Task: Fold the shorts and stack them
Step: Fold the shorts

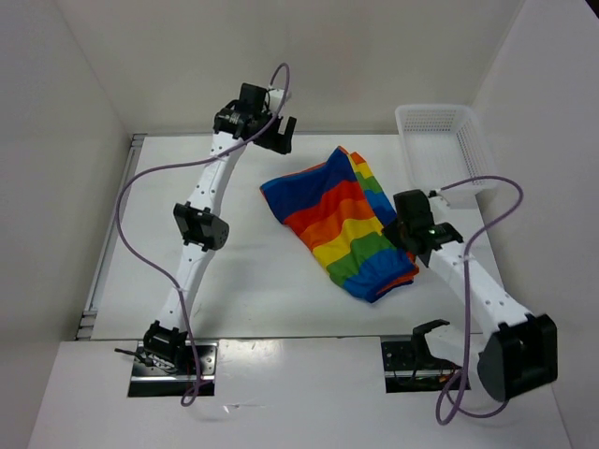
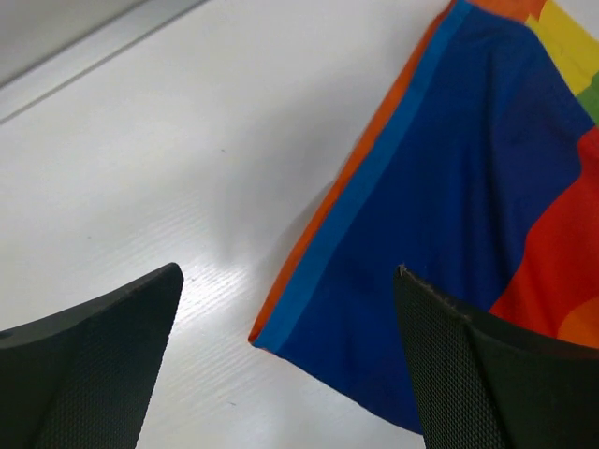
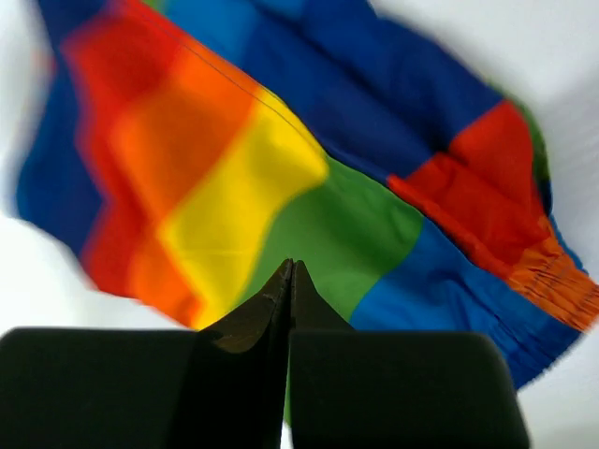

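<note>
The soft cloth shorts with broad rainbow stripes (image 1: 342,224) are seen lying flat on the white table (image 1: 234,271), right of centre in the top view. They are slanted, with a blue corner toward the upper left and the gathered waistband toward the lower right. The outline is narrow, so one lengthwise fold is judged possibly made, though the layers cannot be told apart. No compact folded bundle is seen, and nothing has been stacked. The white mesh plastic basket (image 1: 440,131) sits apart at the upper right. The left gripper (image 2: 288,271) is held wide apart above the blue corner, gripping nothing. The right gripper (image 3: 290,267) is pressed closed beside the shorts' right edge, and no cloth is seen pinched. Further folding and placing are judged outstanding.
</note>
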Controlling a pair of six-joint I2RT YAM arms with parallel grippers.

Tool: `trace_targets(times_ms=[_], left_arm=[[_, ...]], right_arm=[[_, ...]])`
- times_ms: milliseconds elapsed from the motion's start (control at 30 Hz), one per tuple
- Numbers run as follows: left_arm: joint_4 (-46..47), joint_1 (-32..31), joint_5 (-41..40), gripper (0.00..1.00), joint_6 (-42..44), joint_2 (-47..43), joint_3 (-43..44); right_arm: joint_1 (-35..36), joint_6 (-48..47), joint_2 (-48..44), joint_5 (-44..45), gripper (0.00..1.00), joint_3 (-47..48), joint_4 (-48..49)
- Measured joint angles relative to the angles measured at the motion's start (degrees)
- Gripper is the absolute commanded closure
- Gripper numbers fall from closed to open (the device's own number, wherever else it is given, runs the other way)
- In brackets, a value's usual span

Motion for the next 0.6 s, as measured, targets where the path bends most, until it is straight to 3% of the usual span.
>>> trace_targets(times_ms=[267, 467, 567, 600], left_arm=[[-4.72, -1.88, 2.21, 0.01, 0.02, 5.18, 0.26], [-6.32, -3.43, 0.26, 0.01, 0.02, 10.54, 0.24], [-6.99, -3.63, -0.52, 0.16, -0.09, 11.37, 0.24], [-7.19, -3.69, -0.79, 0.29, -0.15, 11.45, 0.24]], right_arm=[[0.94, -1.44, 14.99, -2.34, 1.0, -2.12, 4.2], [-2.38, -5.7, 22.86, -3.15, 1.0, -1.84, 5.51], [-4.52, -8.44, 25.88, -3.04, 1.0, -0.13, 5.77], [-5.14, -9.57, 27.52, -2.91, 1.0, 0.96, 5.9]])
